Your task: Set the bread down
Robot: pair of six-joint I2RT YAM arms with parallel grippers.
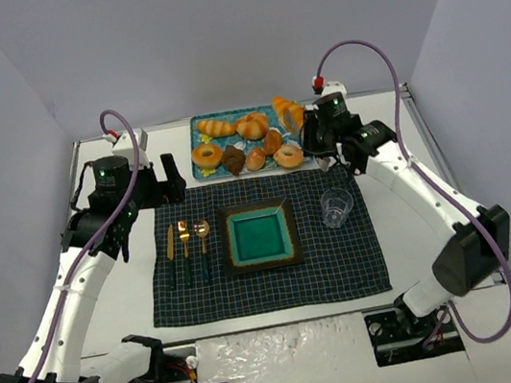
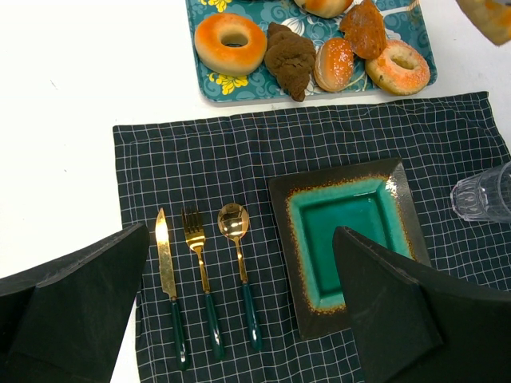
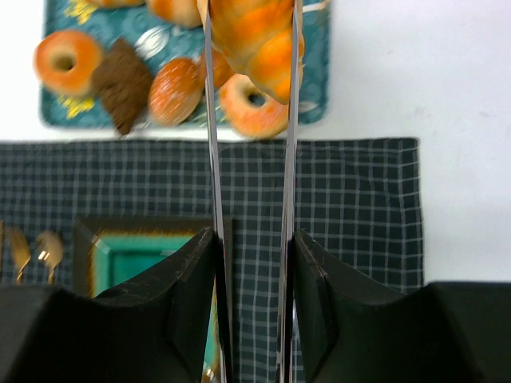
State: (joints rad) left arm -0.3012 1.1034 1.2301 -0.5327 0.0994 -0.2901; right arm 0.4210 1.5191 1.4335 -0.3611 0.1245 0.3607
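The bread (image 3: pixel 255 36) is hanging over the right end of the patterned tray (image 3: pixel 315 72). It is being pinched between two thin metal strips (image 3: pixel 289 120) that reach out from the right gripper (image 3: pixel 252 239), which is clamping them onto the roll. A ring doughnut (image 3: pixel 65 60) and a dark pastry (image 3: pixel 121 84) are lying on the tray. The left gripper (image 2: pixel 241 239) is hovering with its jaws spread wide, holding nothing, above the checked placemat (image 2: pixel 200 159). A teal plate (image 2: pixel 279 191), gold cutlery (image 2: pixel 197 247) and a glass (image 2: pixel 483 191) are sitting on that placemat.

Upper end of the bread (image 3: pixel 254 36) beyond the top edge; glass (image 2: pixel 484 194) half off-frame
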